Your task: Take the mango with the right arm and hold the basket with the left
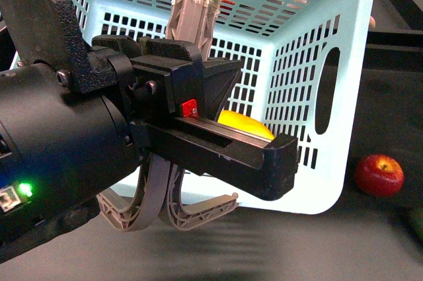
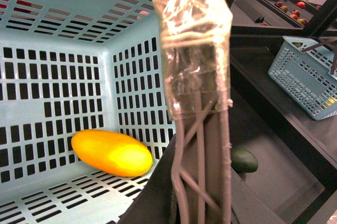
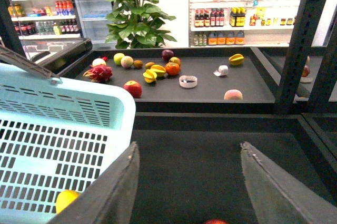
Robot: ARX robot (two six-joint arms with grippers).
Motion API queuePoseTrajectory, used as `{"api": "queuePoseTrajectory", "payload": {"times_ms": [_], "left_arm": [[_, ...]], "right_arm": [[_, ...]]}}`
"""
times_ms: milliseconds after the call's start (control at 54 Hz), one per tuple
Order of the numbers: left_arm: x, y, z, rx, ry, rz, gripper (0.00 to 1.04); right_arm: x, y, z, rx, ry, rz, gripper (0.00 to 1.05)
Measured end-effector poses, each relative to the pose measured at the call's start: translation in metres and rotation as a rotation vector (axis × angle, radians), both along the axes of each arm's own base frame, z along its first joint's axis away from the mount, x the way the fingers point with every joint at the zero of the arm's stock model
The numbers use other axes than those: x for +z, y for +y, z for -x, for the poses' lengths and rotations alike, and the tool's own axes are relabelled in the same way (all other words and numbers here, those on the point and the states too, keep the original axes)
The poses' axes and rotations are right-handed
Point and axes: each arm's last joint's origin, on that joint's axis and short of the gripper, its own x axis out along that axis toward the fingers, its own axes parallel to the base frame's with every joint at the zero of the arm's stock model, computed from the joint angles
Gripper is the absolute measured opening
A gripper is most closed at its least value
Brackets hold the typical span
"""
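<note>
Mango: smooth, plain yellow, rounded-oblong, lying inside the basket on the slotted floor near a corner, touching neither gripper. Basket is pale turquoise plastic w/ rows of rectangular slots and an oval hand-hole in one wall. The left gripper's two grey-brown ribbed curved fingers hang down at the front. Left arm is bulky black w/ a rough-textured body, a small red button and a green light, and sits right against the basket. Left gripper: only one fingertip shows, a grey lattice wrapped in crinkly clear tape at the basket wall, so can't tell if it's clamped. Right gripper: flat dark fingers spread wide, nothing between, over the dark matte tabletop beside the basket. A glossy red apple sits on the table just outside the basket.
</note>
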Motion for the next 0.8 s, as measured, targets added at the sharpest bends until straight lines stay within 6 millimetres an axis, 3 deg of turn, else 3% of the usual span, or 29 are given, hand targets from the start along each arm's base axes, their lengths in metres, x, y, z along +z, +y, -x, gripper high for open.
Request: {"api": "queuePoseTrajectory", "payload": {"times_ms": [204, 297, 797], "left_arm": [[0.0, 0.0, 0.0, 0.0, 0.0, 0.0, 0.09], [0.0, 0.0, 0.0, 0.0, 0.0, 0.0, 0.09], [0.0, 0.0, 0.0, 0.0, 0.0, 0.0, 0.09]], "right_arm": [[-0.01, -0.009, 0.007, -0.022, 0.002, 0.018, 0.14], [-0.012, -0.009, 0.009, -0.022, 0.0, 0.021, 0.01], [-0.025, -0.009, 0.018, -0.023, -0.008, 0.022, 0.02]]}}
